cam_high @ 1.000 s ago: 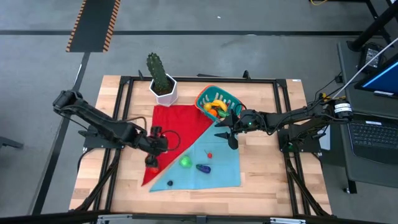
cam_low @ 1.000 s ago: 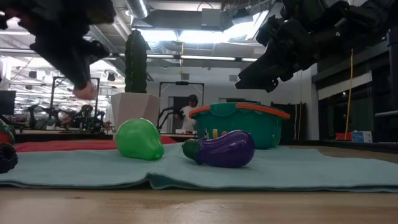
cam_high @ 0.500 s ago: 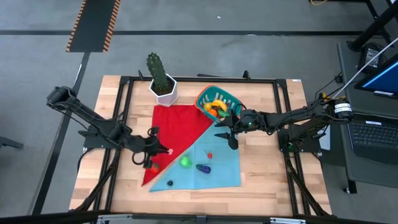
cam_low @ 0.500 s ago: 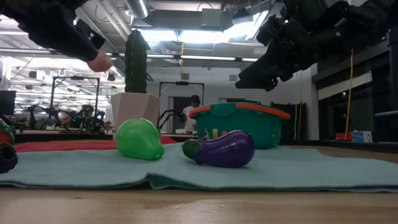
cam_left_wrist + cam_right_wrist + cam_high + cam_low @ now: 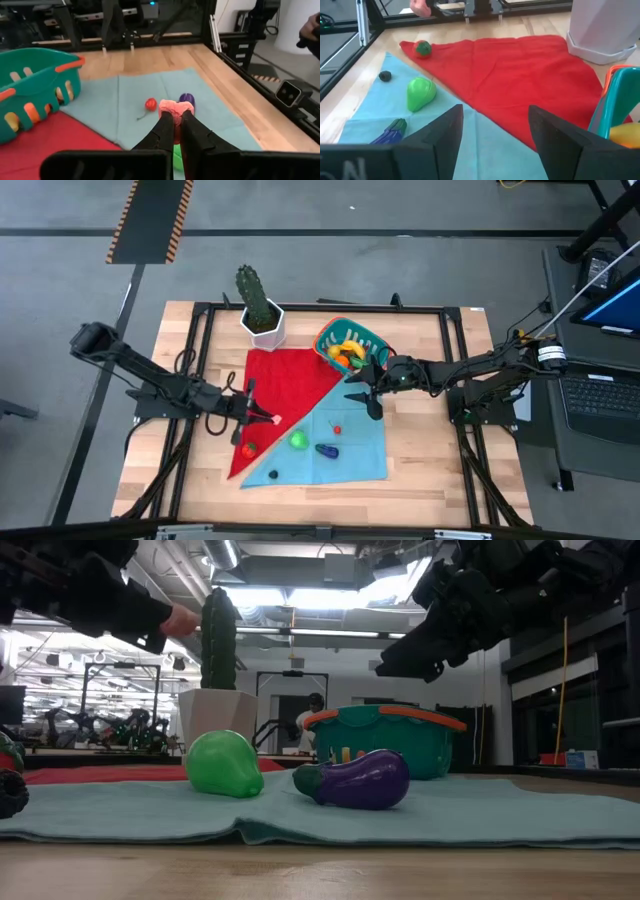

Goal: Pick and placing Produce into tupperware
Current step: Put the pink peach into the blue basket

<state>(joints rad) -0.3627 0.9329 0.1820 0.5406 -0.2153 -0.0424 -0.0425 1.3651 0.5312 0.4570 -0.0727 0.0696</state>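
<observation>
My left pincer (image 5: 262,418) pinches a pink toy fruit (image 5: 176,108) above the red cloth (image 5: 290,380); I'd carry it high, clearing the orange rim of the teal tub (image 5: 332,333), where my spread right pincer (image 5: 366,387) waits alongside

Two dark, near-black arms, slim jointed links with rounded elbow housings. Left arm (image 5: 150,380) has a bulky rounded shoulder joint and thin black cables looping beside the forearm. Right arm (image 5: 470,368) shows a pale ring-shaped band near its base and loose black cables around the mount. Left hand (image 5: 176,131): two narrow black fingers (image 5: 162,135), smooth, tapering to the tips, on a wide flat black crossbar. Right hand (image 5: 495,131): two broad, blocky matte black fingers (image 5: 445,132), with faint embossed lettering on the crossbar. No visible screws.
</observation>
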